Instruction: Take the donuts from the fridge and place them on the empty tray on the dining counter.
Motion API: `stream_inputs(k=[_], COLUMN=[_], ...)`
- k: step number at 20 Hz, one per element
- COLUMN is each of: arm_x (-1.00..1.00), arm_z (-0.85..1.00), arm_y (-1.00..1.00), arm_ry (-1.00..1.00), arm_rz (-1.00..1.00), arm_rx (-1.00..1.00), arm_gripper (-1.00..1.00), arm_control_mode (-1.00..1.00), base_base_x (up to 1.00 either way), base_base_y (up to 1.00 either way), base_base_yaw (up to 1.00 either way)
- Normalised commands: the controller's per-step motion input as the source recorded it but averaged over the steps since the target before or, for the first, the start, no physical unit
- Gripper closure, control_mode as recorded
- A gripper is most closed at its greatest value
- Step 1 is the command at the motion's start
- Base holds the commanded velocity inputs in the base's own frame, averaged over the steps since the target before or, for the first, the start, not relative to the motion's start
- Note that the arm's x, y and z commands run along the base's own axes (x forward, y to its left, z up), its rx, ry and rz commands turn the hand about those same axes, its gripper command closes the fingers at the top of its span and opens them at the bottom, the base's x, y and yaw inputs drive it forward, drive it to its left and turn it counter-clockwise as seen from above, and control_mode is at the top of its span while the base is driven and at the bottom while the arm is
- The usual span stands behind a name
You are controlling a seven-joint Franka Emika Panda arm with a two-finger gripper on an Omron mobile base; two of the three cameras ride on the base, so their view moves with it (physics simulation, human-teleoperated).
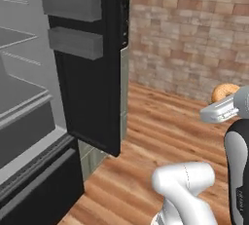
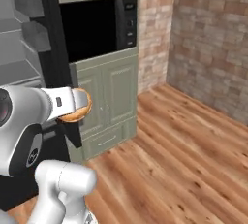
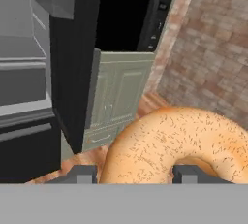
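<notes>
With our hand [image 3: 133, 174] pinching the orange-tan donut [image 3: 179, 143], outside the open fridge [image 1: 87, 73], we judge carrying it to the tray comes next.

Matt speckled donut [image 3: 174, 140], glossy plank floor [image 1: 165, 126] (wood), rough brick wall [image 2: 213, 39].

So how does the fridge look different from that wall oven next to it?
The fridge stands with its black door swung open, showing a grey shelved interior; the wall oven is shut. The fridge door carries grey bins inside; the oven has a control strip down its right side. The oven sits in sage-green cabinets; the fridge stands beside them. Both are black.
</notes>
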Motion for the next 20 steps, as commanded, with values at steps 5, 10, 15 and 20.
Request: stream_inputs(k=[5,10,15,20], arm_x=[0.0,0.0,0.0,0.0], arm_z=[0.0,0.0,0.0,0.0], arm_y=[0.0,0.0,0.0,0.0], arm_ry=[0.0,0.0,0.0,0.0], arm_rz=[0.0,0.0,0.0,0.0], arm_rx=[0.0,0.0,0.0,0.0], arm_gripper=[1.0,1.0,1.0,1.0], arm_control_mode=[1.0,1.0,1.0,1.0], base_base_x=[0.0,0.0,0.0,0.0], base_base_y=[0.3,0.32,0.32,0.29], base_base_yaw=[-0.66,-0.62,-0.58,-0.56])
